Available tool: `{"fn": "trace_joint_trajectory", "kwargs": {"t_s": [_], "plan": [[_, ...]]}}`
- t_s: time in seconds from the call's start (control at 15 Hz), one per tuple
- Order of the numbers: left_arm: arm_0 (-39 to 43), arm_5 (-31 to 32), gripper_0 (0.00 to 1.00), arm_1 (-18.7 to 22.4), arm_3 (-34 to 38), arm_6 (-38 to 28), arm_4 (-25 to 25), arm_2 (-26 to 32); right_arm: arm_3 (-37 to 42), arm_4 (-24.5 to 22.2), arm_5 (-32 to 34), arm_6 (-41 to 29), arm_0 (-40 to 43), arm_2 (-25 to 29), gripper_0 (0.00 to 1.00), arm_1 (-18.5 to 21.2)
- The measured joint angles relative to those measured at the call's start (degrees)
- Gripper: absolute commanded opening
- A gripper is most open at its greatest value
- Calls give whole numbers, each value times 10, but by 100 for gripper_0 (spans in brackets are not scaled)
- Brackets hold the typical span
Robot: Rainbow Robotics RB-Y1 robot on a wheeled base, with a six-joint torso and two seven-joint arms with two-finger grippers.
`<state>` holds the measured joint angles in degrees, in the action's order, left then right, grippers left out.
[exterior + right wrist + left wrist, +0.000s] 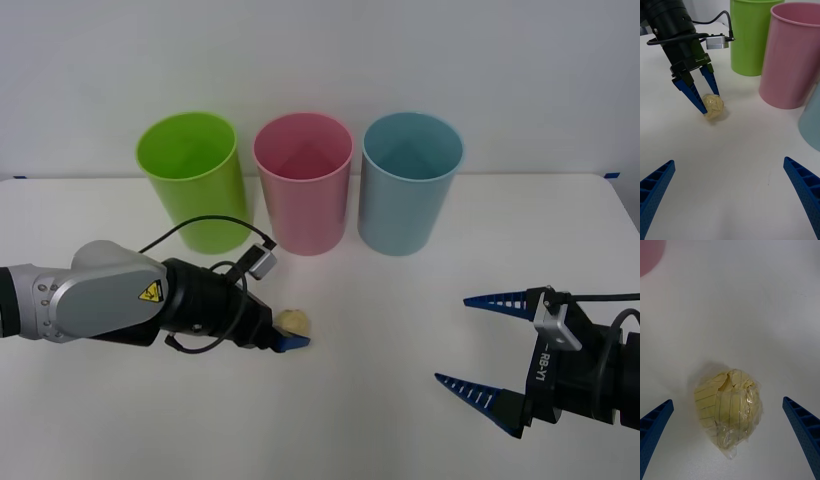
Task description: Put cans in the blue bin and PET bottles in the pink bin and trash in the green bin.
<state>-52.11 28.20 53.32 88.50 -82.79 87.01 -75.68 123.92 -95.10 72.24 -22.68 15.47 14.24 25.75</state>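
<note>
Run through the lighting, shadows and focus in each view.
Front view: even, soft light on the white table, only a faint shadow under the trash beside the left claw. Right wrist view: no harsh glare on the green bin or pink bin. Left wrist view: the trash is sharp with a soft shadow behind it; the pink bin at the corner is blurred.

Left arm: extended low from the robot's left, grey elbow housing and black wrist in line, reaching toward the trash (296,321). Left gripper (290,338) sits at the trash with its blue ribbed fingers (692,95) spread, one to each side of it. Right arm: raised, well apart from the trash on the robot's right. Right gripper (472,342) has its fingers spread wide, holding nothing.
</note>
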Motion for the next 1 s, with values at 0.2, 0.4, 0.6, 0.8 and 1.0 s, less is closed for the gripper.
{"fn": "trace_joint_trajectory", "kwargs": {"t_s": [0.2,0.4,0.6,0.8,1.0], "plan": [[2,0,100,-7,-7,0,5,-2,0,0,0,0,0,0,100,0],[3,0,100,-15,-16,0,15,-4,0,0,0,0,0,0,100,0],[7,0,100,-33,-30,-1,21,-4,0,0,0,0,0,0,100,0],[8,-1,100,-52,-48,0,30,-4,0,0,0,0,0,0,100,0],[9,-1,53,-61,-56,0,41,-4,0,0,0,0,0,0,100,0]]}}
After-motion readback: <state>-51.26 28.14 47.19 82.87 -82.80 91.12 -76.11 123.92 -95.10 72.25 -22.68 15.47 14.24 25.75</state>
